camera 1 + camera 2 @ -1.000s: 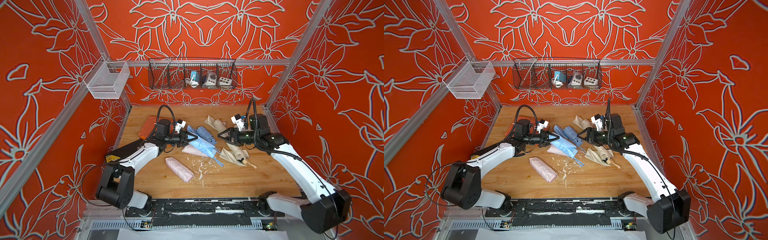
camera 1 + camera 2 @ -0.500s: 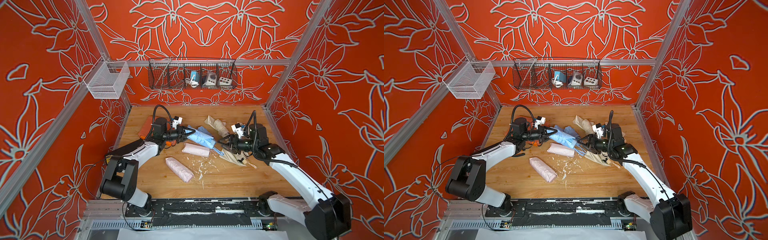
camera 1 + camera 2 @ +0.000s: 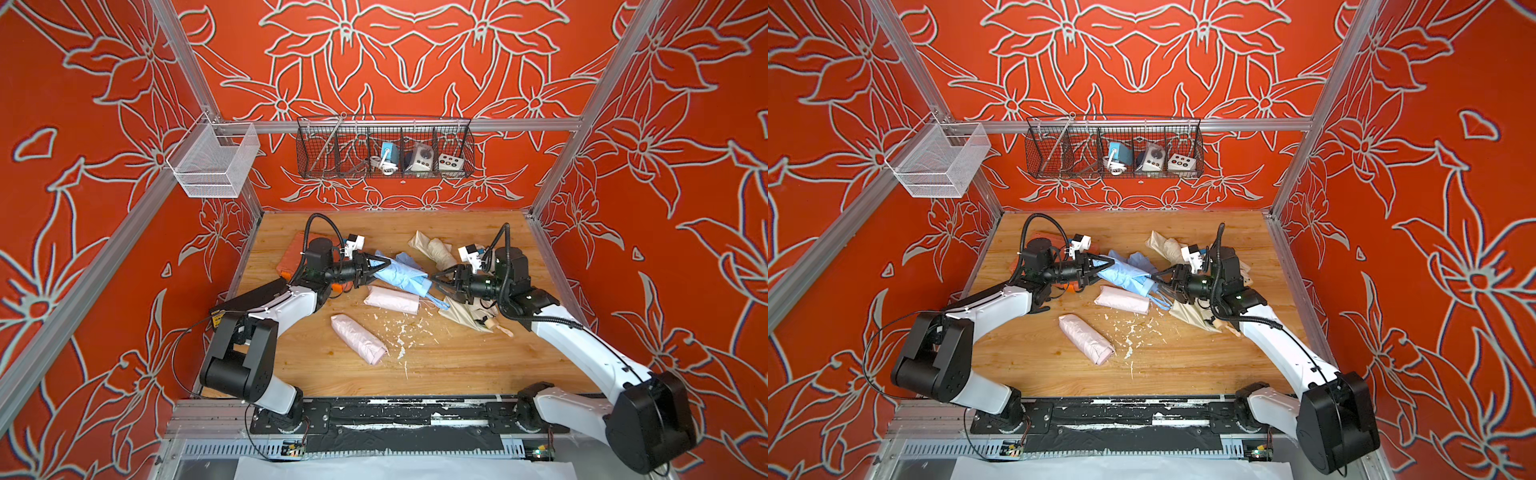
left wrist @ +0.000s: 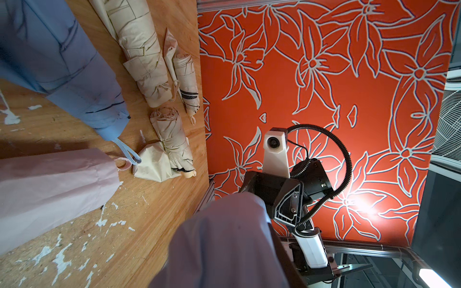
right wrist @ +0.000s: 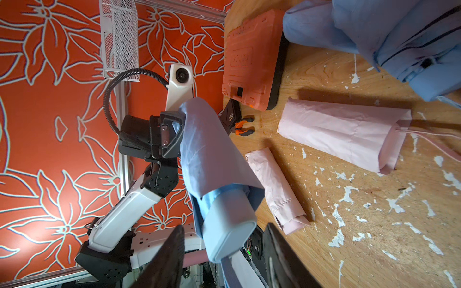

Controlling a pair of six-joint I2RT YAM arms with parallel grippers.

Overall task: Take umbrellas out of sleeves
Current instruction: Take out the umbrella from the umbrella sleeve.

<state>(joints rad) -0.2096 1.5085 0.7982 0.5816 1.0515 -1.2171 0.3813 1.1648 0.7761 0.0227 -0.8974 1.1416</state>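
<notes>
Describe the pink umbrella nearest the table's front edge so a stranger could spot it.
Start at the wooden table, near its front edge. A pale pink sleeved umbrella lies there alone, slanted; the other pink one sits farther back, beside the blue umbrella.

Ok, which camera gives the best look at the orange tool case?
The right wrist view: the orange tool case shows nearly whole and close up. In both top views the left arm hides most of it. The left wrist view misses it entirely.

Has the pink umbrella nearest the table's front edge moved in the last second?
No. The pink umbrella keeps its place and angle beside the white flecks.
</notes>
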